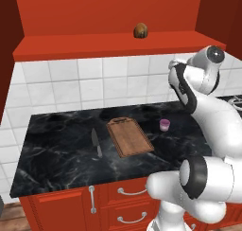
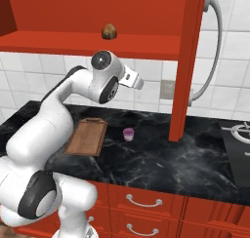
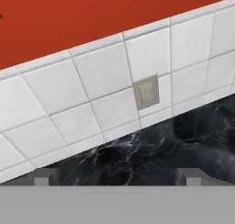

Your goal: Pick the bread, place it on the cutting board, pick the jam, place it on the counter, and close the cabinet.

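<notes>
The bread [image 1: 141,31] [image 2: 109,31] sits on the shelf of the open cabinet [image 1: 108,45], whose door [image 2: 188,61] stands out over the counter [image 1: 56,154]. A little right of the cutting board [image 1: 130,137] [image 2: 87,136], the jam [image 1: 164,125] [image 2: 128,134] stands on that counter. My gripper [image 2: 138,83] [image 3: 115,177] hangs above the jam, below the shelf, and faces the tiled wall. Its fingertips [image 3: 43,176] are wide apart with nothing between them.
A grey knife [image 1: 96,142] lies left of the board. A wall outlet [image 3: 146,91] [image 2: 167,89] is set in the tiles ahead of the hand. A curved grey pipe [image 2: 217,42] and a stove burner [image 2: 241,132] are at the right. Red drawers [image 1: 132,192] run below the counter.
</notes>
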### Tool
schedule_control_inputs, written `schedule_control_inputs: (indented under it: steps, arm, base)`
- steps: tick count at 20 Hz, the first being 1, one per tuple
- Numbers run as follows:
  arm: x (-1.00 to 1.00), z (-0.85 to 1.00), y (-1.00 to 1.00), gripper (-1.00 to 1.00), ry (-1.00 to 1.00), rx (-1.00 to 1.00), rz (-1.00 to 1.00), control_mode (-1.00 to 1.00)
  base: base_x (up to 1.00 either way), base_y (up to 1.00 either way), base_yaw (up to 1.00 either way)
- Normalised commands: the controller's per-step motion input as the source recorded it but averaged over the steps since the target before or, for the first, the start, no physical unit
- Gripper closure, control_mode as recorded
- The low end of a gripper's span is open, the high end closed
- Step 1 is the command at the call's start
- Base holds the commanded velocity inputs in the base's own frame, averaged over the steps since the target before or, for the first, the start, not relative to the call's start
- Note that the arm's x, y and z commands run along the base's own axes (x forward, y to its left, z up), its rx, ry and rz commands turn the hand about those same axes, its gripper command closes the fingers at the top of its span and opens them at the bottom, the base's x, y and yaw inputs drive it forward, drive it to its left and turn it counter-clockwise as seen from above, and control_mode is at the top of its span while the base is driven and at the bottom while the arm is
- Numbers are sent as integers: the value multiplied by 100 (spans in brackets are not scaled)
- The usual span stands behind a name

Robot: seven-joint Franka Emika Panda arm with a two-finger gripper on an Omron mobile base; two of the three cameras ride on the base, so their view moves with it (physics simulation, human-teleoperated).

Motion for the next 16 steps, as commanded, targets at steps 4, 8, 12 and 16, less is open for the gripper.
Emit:
schedule_control_inputs:
  steps: [4,8,12,16]
  arm:
    - [-57,30,0,-100,-10,0,11,-100]
    - [-47,38,0,-100,-13,0,11,-100]
    - [-25,43,5,-100,-8,0,9,-100]
    - [-16,47,0,-100,-3,0,5,-100]
  base:
    - [0,0,0]
    - [0,0,0]
    - [0,0,0]
    - [0,0,0]
